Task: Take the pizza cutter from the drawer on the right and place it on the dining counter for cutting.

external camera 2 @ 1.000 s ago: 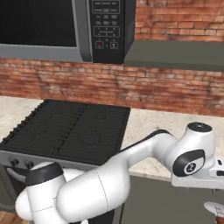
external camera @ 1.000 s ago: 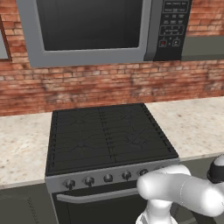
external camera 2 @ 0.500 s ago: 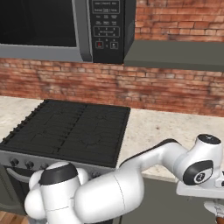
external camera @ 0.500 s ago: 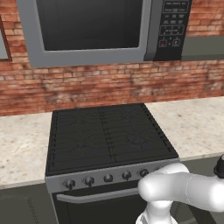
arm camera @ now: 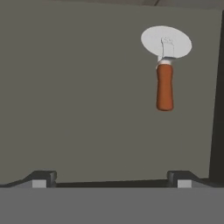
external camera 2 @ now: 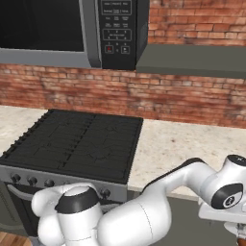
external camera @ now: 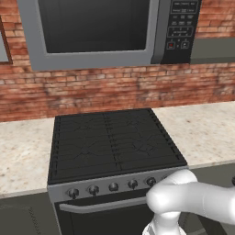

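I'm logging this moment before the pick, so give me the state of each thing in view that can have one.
pizza cutter: lying flat on the drawer floor, untouched, round blade away from the fingertips.
drawer: open, holding the cutter.
gripper: open, holding nothing, above the drawer floor, the cutter off to one side of it.
oven door: shut.
microwave: door shut.

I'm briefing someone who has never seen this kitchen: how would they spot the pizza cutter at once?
Look into the open drawer, a flat dark grey floor seen from the hand view. The pizza cutter lies flat on it toward the upper right, above the open gripper. Its round silver-white wheel and stubby reddish-brown handle stand out against the plain grey floor.
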